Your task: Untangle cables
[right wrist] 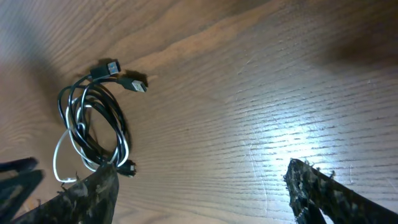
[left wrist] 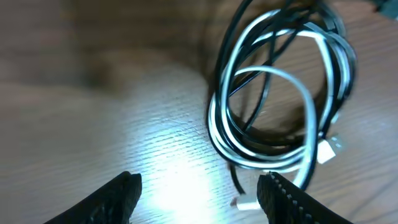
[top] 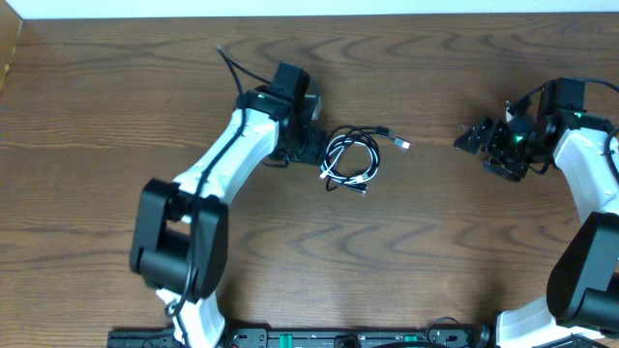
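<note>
The white cable (top: 340, 166) and the black cable (top: 364, 136) lie coiled together in one tangle at mid-table. In the left wrist view the white loops (left wrist: 298, 87) and black loops (left wrist: 227, 50) fill the upper right, with white plugs near the bottom. My left gripper (top: 311, 147) is open, just left of the coil; its fingertips (left wrist: 199, 199) straddle bare wood with the right finger beside a white plug. My right gripper (top: 481, 143) is open and empty, well to the right of the coil, which shows in the right wrist view (right wrist: 93, 127).
The wooden table (top: 435, 242) stretches around the coil. The thick black arm wire (top: 232, 68) rises behind the left arm. The table's far edge (top: 309, 14) meets a white wall.
</note>
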`<move>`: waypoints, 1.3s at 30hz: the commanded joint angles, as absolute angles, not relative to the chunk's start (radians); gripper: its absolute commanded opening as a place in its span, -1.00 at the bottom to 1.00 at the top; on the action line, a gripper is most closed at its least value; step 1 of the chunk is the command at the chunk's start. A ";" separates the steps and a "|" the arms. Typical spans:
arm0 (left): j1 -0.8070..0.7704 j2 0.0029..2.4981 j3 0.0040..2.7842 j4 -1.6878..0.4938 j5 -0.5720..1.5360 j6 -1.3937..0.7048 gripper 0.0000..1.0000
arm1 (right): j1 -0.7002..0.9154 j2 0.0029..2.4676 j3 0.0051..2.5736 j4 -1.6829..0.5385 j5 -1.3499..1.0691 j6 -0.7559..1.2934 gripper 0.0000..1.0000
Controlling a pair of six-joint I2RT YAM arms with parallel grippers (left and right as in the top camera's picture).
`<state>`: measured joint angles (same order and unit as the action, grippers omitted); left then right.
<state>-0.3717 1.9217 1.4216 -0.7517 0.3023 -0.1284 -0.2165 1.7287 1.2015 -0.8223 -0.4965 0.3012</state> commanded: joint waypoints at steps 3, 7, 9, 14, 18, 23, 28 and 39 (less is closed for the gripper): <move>-0.373 2.006 1.417 -0.751 0.402 -0.281 0.30 | -0.208 1.713 1.215 -0.835 -0.476 0.279 0.64; -0.373 2.035 1.417 -0.755 0.424 -0.336 0.25 | -0.208 1.713 1.215 -0.844 -0.476 0.274 0.64; -0.373 2.041 1.414 -0.755 0.438 -0.346 0.16 | -0.208 1.713 1.215 -0.848 -0.472 0.274 0.64; -0.385 2.042 1.395 -0.755 0.438 -0.373 0.01 | -0.208 1.713 1.215 -0.853 -0.473 0.272 0.64; -0.406 2.043 1.356 -0.731 0.437 -0.374 -0.04 | -0.208 1.713 1.215 -0.860 -0.469 0.271 0.64; -0.419 2.046 1.319 -0.646 0.433 -0.431 -0.14 | -0.208 1.713 1.215 -0.862 -0.469 0.271 0.64; -0.424 2.048 1.313 -0.557 0.370 -0.474 -0.49 | -0.208 1.713 1.215 -0.869 -0.469 0.266 0.65; -0.473 2.001 1.325 -0.440 0.208 -0.324 -0.85 | -0.207 1.713 1.214 -0.890 -0.474 0.226 0.68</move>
<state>-0.4683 2.0335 1.3205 -0.4492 0.2810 -0.4263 -0.2165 1.7287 1.2015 -0.8890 -0.4709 0.2577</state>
